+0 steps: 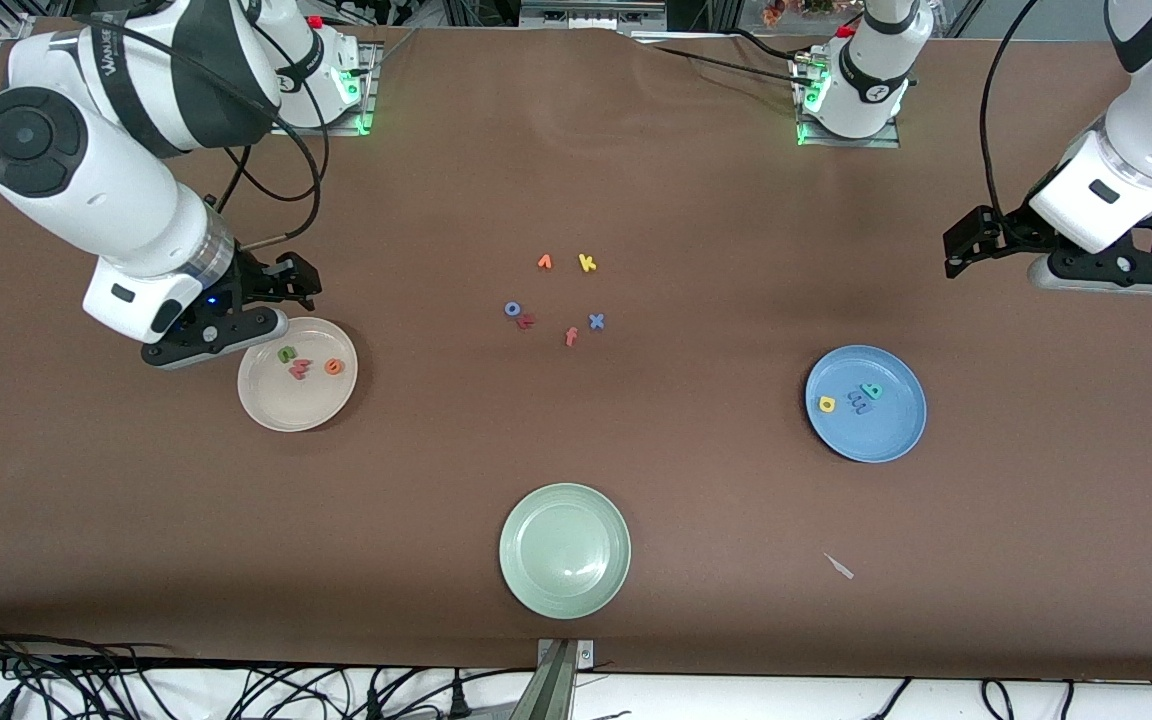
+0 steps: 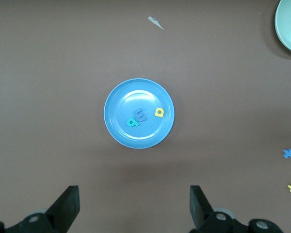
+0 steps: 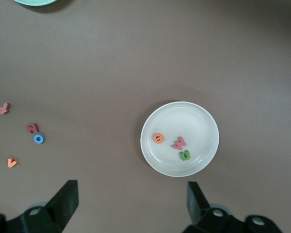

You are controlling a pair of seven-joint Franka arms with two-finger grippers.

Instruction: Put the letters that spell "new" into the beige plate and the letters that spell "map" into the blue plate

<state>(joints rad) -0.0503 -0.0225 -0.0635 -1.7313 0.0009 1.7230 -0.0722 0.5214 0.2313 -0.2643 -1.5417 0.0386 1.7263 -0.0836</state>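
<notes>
Starting at the right arm's end of the frame, the right gripper [image 1: 236, 318] is hovering at mid-height over the table, just beside the rim of the beige plate [image 1: 258, 405]. Its fingers are standing wide apart and holding nothing. A black band on that arm is carrying white lettering that begins "WAN"; the rest is not readable.

The beige plate is holding the green n [image 1: 286, 353], the pinkish-red w [image 1: 299, 370] and the orange e [image 1: 334, 366], all lying flat and close together.

In the centre of the frame, leftover letters are sitting on the brown table [image 1: 696, 250]. Among them are an orange v-like letter [image 1: 544, 262], a yellow k [image 1: 587, 263], a reddish f [image 1: 570, 336] and a blue x [image 1: 596, 321]. At lower centre a pale green plate [image 1: 564, 550] is lying empty.

Toward the left arm's end, the blue plate [image 1: 901, 440] is carrying the yellow p [image 1: 827, 404], the periwinkle m [image 1: 860, 406] and the teal a [image 1: 872, 391].

At the upper edge of that end, the left gripper [image 1: 971, 243] is waiting over bare table, its fingers spread wide and empty.

These foam letters are looking very light, soft and thin. I judge that they are best pinched across a stroke from above, with a gentle squeeze, since foam can spring or cling to a fingertip on release. Both words appear to be sitting in their plates.
</notes>
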